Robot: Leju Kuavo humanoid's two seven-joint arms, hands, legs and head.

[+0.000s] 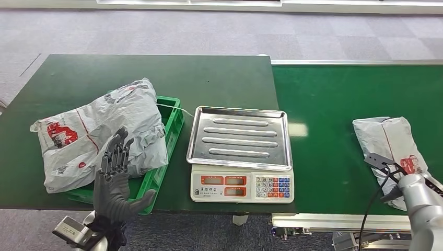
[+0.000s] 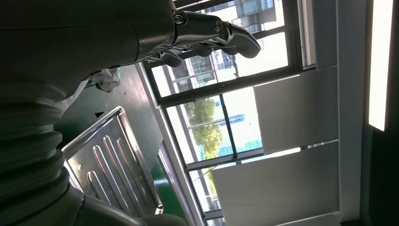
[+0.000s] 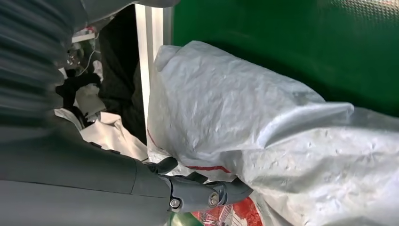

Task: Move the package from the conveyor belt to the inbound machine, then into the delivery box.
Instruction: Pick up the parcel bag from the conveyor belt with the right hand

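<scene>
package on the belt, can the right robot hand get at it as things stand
Probably yes: the right robot hand is already at the package, fingers against its near edge, with nothing between them on the belt.

Grey carpet (image 1: 219,31) is stretching out beyond the dark green table (image 1: 219,78) I am standing at. Above my left hand, tall dark-framed windows (image 2: 221,117) are letting in bright daylight, with green trees (image 2: 204,120) showing outside and pale wall panels (image 2: 291,155) running beside a glowing light strip (image 2: 379,61).
</scene>
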